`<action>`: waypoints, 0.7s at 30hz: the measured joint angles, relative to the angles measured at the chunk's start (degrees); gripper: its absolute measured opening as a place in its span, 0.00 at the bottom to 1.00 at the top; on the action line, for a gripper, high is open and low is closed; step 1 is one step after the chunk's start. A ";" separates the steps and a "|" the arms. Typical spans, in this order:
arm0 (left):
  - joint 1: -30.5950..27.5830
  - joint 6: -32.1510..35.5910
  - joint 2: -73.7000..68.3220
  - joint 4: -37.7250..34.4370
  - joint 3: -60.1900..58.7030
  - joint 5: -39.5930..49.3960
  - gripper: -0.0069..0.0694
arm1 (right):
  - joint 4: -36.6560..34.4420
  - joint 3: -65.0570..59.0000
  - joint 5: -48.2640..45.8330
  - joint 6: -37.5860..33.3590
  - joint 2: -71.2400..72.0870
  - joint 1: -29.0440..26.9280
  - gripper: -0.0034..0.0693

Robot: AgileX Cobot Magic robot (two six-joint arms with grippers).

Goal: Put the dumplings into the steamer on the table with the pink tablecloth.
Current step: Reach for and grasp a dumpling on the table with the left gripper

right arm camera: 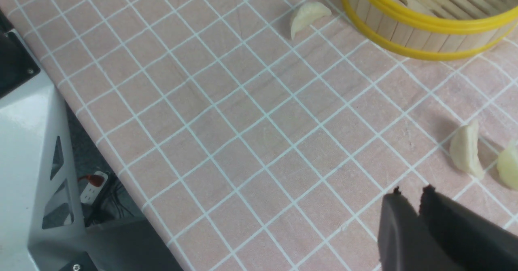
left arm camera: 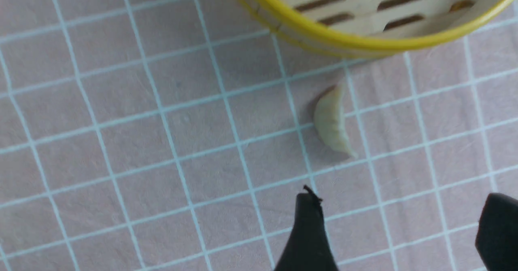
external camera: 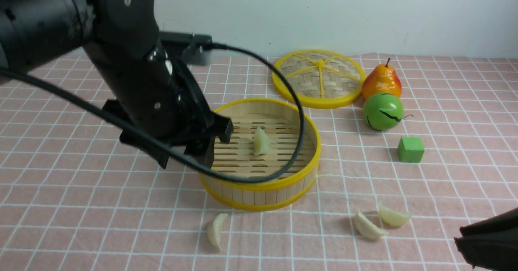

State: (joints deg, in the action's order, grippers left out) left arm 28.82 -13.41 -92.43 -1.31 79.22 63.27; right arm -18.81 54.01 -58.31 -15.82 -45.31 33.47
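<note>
One dumpling (external camera: 261, 140) in steamer (external camera: 267, 198); three dumplings (external camera: 368, 225) on cloth (external camera: 81, 206), near side. Left gripper (left arm camera: 402, 222) at steamer's left rim, jaws wide, empty. Right gripper (right arm camera: 412, 192) near right, jaws pressed together.

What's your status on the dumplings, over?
Left gripper open, empty, by the near dumpling. Right gripper shut, empty. Dumplings: one in steamer, three on pink tablecloth. Nothing blocking.

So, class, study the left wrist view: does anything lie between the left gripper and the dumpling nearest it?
Nothing visible does. Only bare pink tablecloth lies between the open left gripper and the dumpling. The steamer sits beyond the dumpling, its rim close by but not touching it.
</note>
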 joint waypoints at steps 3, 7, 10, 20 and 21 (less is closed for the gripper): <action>0.00 -1.20 -1.30 0.00 -7.49 -6.47 0.77 | -0.13 0.00 -0.77 0.00 0.00 0.00 0.16; 0.00 -2.47 -4.89 -0.47 -12.48 -14.15 0.77 | -0.13 0.00 -0.98 0.00 0.00 0.00 0.17; 0.00 -2.60 -7.16 -1.23 -12.92 -17.02 0.77 | -0.13 0.00 -0.98 0.00 0.00 0.00 0.17; 0.00 -2.60 -15.02 -2.81 -12.99 -23.45 0.70 | 0.29 -2.08 -1.18 -0.05 0.00 0.00 0.18; 0.00 -2.60 -15.07 -2.81 -12.99 -23.66 0.66 | 0.56 -2.69 -1.18 -0.05 0.00 0.00 0.18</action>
State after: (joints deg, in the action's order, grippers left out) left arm 28.82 -16.01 -107.50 -4.12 66.23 39.61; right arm -18.25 51.32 -59.49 -15.87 -45.31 33.47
